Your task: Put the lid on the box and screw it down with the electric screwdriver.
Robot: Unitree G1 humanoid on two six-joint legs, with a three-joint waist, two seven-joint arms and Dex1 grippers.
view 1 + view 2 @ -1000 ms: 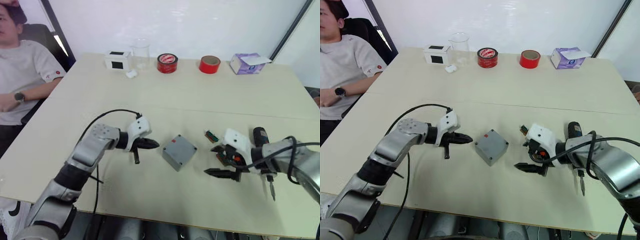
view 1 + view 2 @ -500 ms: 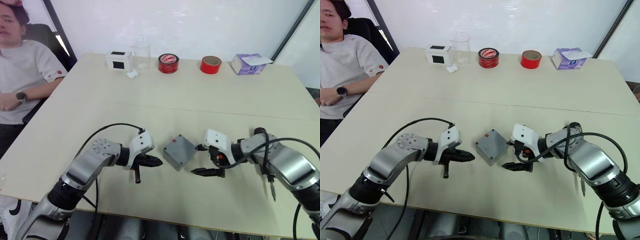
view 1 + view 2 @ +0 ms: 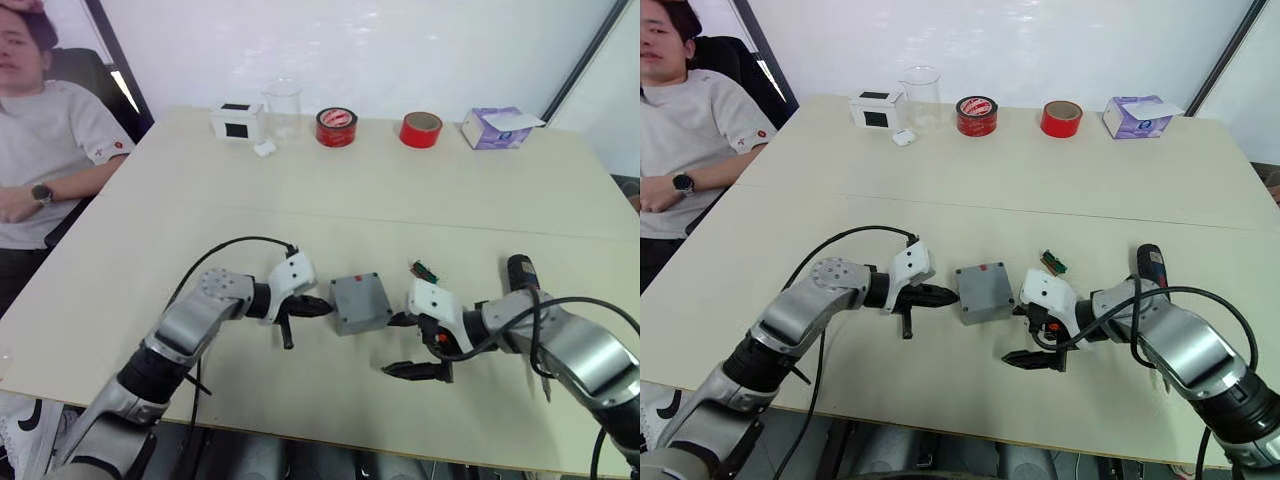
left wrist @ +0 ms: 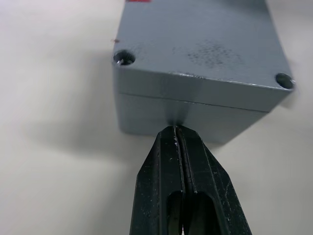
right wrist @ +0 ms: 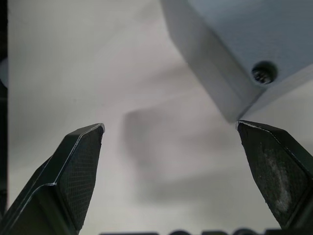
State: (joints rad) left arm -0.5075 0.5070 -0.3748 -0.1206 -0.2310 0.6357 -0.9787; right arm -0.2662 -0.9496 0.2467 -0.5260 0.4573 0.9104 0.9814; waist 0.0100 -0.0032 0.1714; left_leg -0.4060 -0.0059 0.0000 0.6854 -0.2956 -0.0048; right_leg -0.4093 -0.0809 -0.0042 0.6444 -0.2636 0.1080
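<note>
We see the left pincer (image 4: 178, 134) pressed together, tips at the box (image 3: 361, 302) side; the right pincer (image 5: 171, 161) spread beside its corner, bare table (image 3: 300, 390) toward the near edge.

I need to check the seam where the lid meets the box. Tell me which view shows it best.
The left wrist view: the seam between lid and box runs across the near side, with two corner holes showing. The right wrist view catches one corner and a screw hole. The eye views show the closed box whole, without the seam.
</note>
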